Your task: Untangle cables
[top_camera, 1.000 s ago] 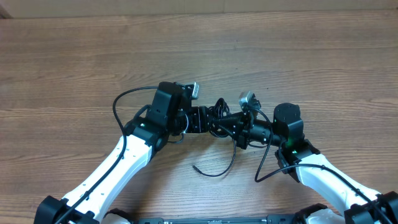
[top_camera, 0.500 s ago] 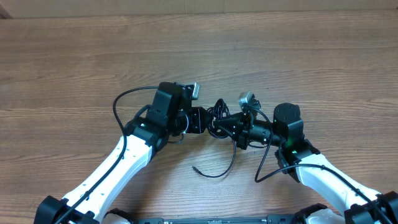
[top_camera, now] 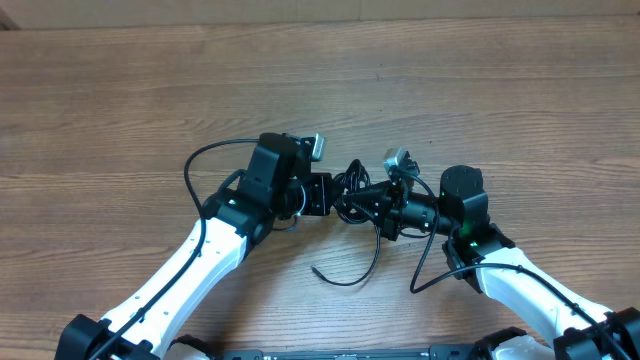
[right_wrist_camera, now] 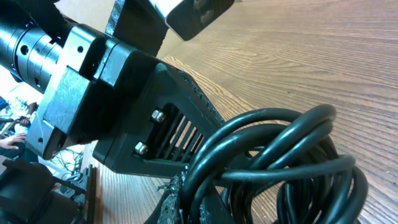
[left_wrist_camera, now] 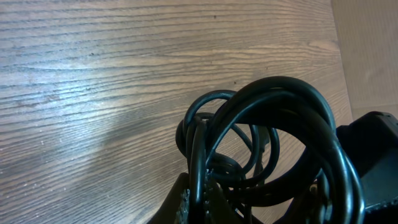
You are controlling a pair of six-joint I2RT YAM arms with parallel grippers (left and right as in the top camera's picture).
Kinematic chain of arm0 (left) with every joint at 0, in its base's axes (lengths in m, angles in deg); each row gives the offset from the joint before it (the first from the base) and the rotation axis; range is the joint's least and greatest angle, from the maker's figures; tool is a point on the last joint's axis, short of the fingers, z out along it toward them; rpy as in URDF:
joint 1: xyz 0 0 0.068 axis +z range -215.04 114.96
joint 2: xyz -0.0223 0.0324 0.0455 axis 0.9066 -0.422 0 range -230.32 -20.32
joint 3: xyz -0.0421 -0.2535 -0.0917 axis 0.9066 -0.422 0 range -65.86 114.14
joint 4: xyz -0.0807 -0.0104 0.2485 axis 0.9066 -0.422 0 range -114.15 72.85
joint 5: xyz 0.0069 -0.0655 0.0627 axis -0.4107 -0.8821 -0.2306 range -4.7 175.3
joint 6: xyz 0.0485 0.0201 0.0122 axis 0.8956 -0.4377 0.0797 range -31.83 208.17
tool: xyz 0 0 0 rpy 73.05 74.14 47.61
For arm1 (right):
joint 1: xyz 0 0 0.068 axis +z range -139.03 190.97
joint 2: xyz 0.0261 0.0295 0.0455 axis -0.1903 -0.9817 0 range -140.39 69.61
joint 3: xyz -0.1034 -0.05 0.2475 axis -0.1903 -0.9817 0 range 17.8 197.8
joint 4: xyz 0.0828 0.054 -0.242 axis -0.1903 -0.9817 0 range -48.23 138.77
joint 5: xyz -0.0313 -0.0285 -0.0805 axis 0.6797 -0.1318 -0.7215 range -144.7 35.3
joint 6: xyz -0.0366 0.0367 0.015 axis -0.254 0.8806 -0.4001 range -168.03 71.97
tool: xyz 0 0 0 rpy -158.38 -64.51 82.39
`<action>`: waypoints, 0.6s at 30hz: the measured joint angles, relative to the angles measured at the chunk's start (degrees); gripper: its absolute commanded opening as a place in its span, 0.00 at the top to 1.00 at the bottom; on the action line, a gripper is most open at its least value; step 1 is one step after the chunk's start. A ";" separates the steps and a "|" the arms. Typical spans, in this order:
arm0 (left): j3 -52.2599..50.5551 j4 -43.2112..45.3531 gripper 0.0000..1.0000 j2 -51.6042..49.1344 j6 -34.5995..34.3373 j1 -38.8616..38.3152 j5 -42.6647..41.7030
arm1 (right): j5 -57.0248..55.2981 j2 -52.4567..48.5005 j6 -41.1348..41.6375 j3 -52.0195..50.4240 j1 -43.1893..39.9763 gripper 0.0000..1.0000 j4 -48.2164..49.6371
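Two tools meet in the middle of the overhead view, and the bunched cables [top_camera: 351,180] hang between them, with one loose tail [top_camera: 345,277] curling onto the bench [top_camera: 500,90] in the lower centre of the frame. The left tool [top_camera: 333,195] is narrowed onto a strand, which runs down between its fingers [left_wrist_camera: 184,202] at the bottom edge of its wrist view. The right tool [top_camera: 353,203] likewise pinches a strand between its rough pads [right_wrist_camera: 171,202], low in its own view. We judge the main danger to be tightening. If both tools hold strands of the same loop and draw apart, the coils, which overlap thickly in both wrist views, may cinch into a harder knot instead of opening. A second risk is slip, because each tool appears to hold only one thin round cord, and a sideways tug could pull it free and drop the bundle. The tools also sit almost touching, so a twist of either could knock the other. We cannot tell which strand leads to the loose tail, so a pull may be on the wrong cord.
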 measured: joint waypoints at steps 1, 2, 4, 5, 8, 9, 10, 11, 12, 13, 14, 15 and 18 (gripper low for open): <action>0.00 -0.02 0.96 0.00 0.00 -0.09 0.04 | 0.02 0.00 0.00 0.00 0.00 0.96 0.02; 0.00 0.00 0.96 0.00 0.00 -0.09 0.02 | 0.04 0.00 0.00 0.00 0.02 0.96 0.02; 0.00 0.00 0.96 0.00 0.00 -0.09 0.02 | 0.07 0.00 0.02 0.00 0.00 0.96 0.02; 0.00 -0.02 0.96 0.00 0.00 -0.09 0.02 | 0.04 0.00 0.04 0.00 0.02 0.96 0.02; 0.00 -0.02 0.96 0.00 0.00 -0.09 0.00 | 0.09 0.00 0.00 0.00 0.02 0.96 0.00; 0.00 -0.02 0.96 0.00 0.00 -0.09 0.02 | 0.09 0.00 0.02 0.00 0.00 0.96 -0.04; 0.00 -0.02 0.96 0.00 0.00 -0.09 0.02 | 0.07 0.00 0.00 0.00 0.00 0.96 -0.15; 0.00 -0.04 0.96 0.00 0.00 -0.09 0.02 | 0.07 0.00 0.04 0.00 0.02 0.96 -0.44; 0.00 -0.09 0.96 0.00 0.00 -0.09 0.02 | 0.02 0.00 0.00 0.00 0.00 0.96 -0.79; 0.00 -0.22 0.96 0.00 0.00 -0.09 0.02 | -0.09 0.00 -0.04 0.00 0.00 0.96 -1.46; 0.00 -0.31 0.96 0.00 0.00 -0.09 0.02 | -0.35 0.02 0.00 0.00 0.02 0.96 -2.01; 0.00 -0.37 0.96 -0.02 0.00 -0.09 0.02 | -0.57 0.02 -0.09 0.00 0.02 0.96 -2.64; 0.00 -0.50 0.96 -0.02 0.00 -0.07 0.09 | -1.81 0.04 -0.46 0.00 0.02 0.96 -4.52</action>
